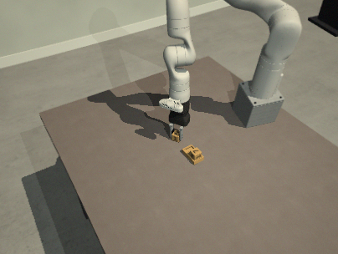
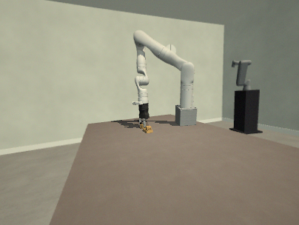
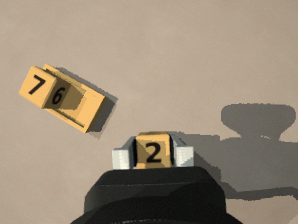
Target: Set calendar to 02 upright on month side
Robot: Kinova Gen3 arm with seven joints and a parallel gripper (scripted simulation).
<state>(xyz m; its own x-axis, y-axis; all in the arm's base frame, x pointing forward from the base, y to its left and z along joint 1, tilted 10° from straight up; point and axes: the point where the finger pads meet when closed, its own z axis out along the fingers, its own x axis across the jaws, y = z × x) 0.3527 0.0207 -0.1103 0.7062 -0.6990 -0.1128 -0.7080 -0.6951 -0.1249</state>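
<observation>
My gripper (image 1: 176,133) (image 2: 142,124) (image 3: 153,145) points straight down, low over the table. It is shut on an orange cube (image 1: 176,136) (image 3: 153,148) whose face towards the wrist camera shows a 2. The orange tray (image 1: 198,160) (image 3: 88,108) lies flat on the table a short way to the side; it also shows in the exterior view (image 2: 148,129). A second orange cube (image 3: 42,88) stands at one end of the tray, with a 7 on top and a 6 on the side facing the tray's empty half.
The brown table (image 1: 209,200) (image 2: 177,174) carries the arm's grey base (image 1: 257,106) (image 2: 185,115) at its far right. A black pedestal with another device (image 2: 246,111) stands off the table.
</observation>
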